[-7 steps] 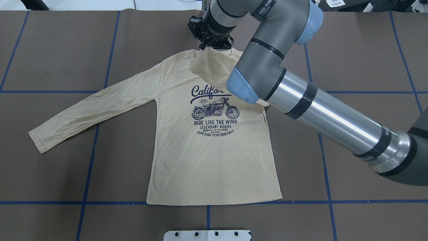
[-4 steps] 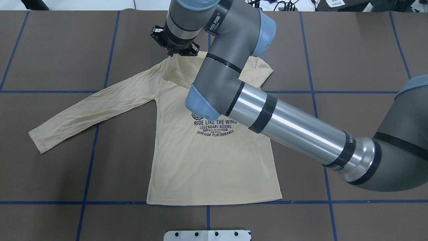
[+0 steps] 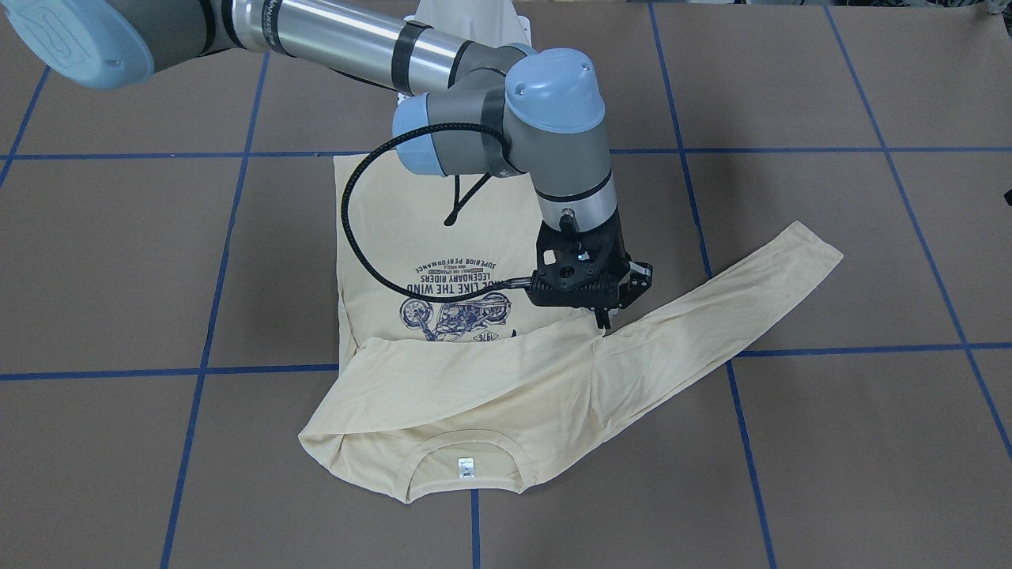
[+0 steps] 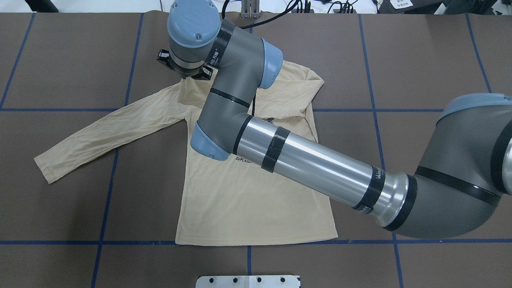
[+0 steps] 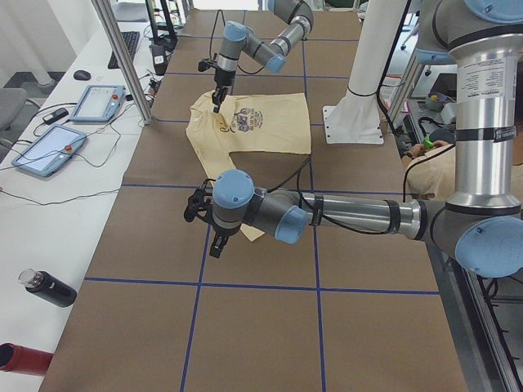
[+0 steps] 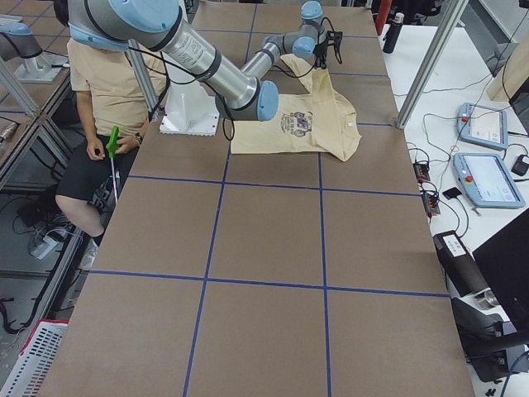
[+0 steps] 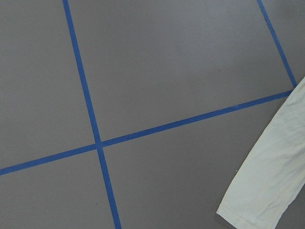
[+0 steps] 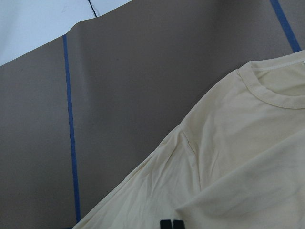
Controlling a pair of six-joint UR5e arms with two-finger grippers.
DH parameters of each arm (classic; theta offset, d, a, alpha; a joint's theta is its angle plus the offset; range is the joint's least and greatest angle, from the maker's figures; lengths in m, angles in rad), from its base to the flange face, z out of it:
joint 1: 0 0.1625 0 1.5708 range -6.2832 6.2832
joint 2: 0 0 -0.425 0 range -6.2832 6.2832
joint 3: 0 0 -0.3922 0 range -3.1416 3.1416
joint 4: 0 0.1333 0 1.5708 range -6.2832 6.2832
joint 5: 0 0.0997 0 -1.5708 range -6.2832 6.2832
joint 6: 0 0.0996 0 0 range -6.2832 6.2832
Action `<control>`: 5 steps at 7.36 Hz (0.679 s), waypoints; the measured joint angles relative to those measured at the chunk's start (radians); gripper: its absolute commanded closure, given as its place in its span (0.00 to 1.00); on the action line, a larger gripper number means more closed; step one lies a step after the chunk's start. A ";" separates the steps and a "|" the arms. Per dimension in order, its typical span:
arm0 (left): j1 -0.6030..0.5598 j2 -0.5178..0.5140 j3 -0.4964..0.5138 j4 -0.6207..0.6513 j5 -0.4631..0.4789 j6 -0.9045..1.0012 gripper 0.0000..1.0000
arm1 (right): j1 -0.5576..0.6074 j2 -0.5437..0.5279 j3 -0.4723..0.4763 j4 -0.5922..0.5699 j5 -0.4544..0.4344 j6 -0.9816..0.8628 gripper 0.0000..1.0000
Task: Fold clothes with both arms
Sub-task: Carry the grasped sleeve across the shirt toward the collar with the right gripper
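Right gripper [image 3: 602, 318] is pinched shut on the crossed-over sleeve [image 3: 474, 371] of the shirt [image 3: 371, 229]; released too high, the thin fabric may land crooked; left gripper [image 5: 214, 249] opening, cannot tell.

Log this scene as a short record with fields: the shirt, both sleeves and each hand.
Shirt: cream, print side up, flat on the table
Right sleeve: folded across the chest toward the left shoulder
Left sleeve: stretched out flat, unfolded
Right hand: shut on the right sleeve's end, at the left shoulder
Left hand: above bare table near the left cuff; open or shut cannot be told
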 measured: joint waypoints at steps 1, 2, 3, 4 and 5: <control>0.001 0.000 -0.002 -0.005 -0.003 0.000 0.00 | -0.003 0.010 -0.042 0.051 -0.012 0.002 0.78; 0.003 0.000 -0.002 -0.016 -0.009 -0.010 0.00 | -0.005 0.019 -0.079 0.096 -0.023 0.004 0.21; 0.027 -0.001 -0.004 -0.033 -0.012 -0.050 0.00 | -0.005 0.031 -0.108 0.123 -0.037 0.005 0.02; 0.076 -0.001 -0.006 -0.065 -0.011 -0.111 0.00 | -0.005 0.041 -0.126 0.133 -0.052 0.006 0.02; 0.123 0.001 -0.007 -0.105 -0.007 -0.179 0.00 | -0.005 0.048 -0.136 0.137 -0.059 0.007 0.02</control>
